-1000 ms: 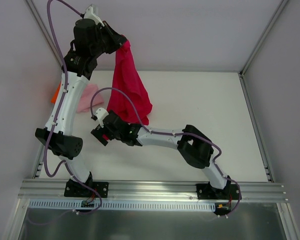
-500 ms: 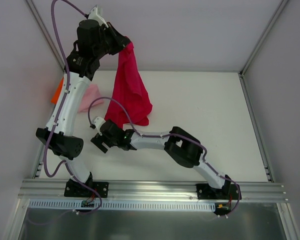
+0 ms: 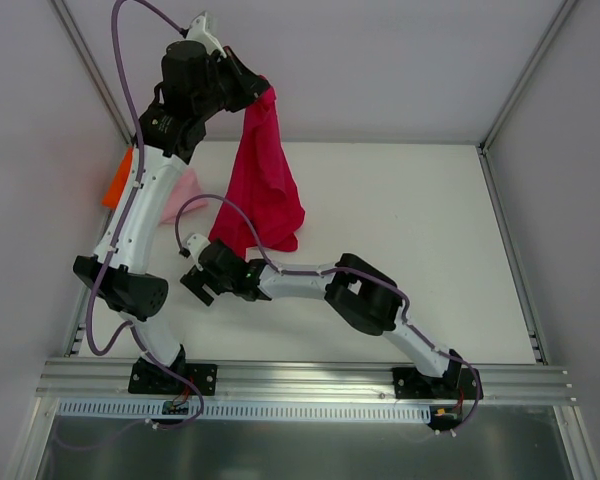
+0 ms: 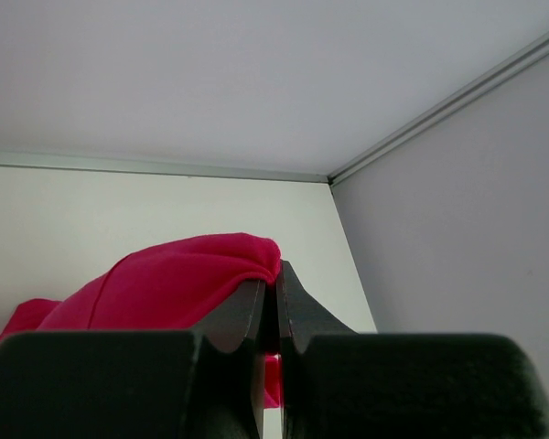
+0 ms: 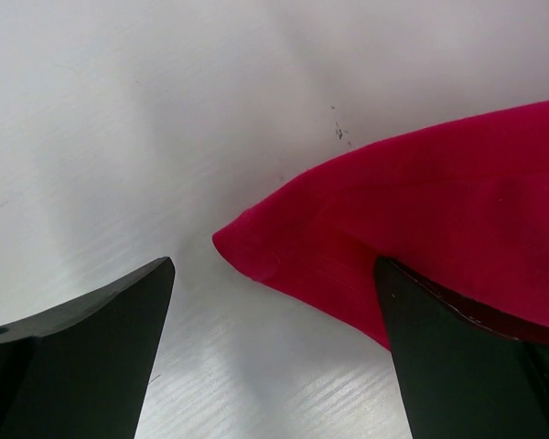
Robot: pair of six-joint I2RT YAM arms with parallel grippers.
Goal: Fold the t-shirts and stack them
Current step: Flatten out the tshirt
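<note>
The left hand (image 3: 256,94) was pressed together, pinching a fold at the top of the crimson t-shirt (image 3: 265,190). In the left wrist view its two dark fingers (image 4: 242,315) met flush at the left hand (image 4: 276,274), with the crimson t-shirt (image 4: 165,283) bunched over their tips and a sliver of red showing in the seam between them. From that pinch the garment hung down in a long, widening drape, raised high above the counter (image 3: 410,230), and its lower hem looked to reach the surface. Below the garment's lower left corner, the right hand (image 3: 198,284) sat low over the counter with its fingers spread wide and nothing between them gripped. In the right wrist view one pointed corner of the crimson t-shirt (image 5: 439,210) lay flat on the white counter (image 5: 119,110) in the gap at the right hand (image 5: 273,265). That corner was well clear of the left finger (image 5: 91,338) and ran behind the right one; whether cloth and finger touched could not be told. Left of the hanging garment lay the light pink t-shirt (image 3: 185,190), a small bundle partly hidden by the left arm (image 3: 130,215). Farther left of the garment again, beyond that arm, sat the orange t-shirt (image 3: 118,185), only its edge in view.
</note>
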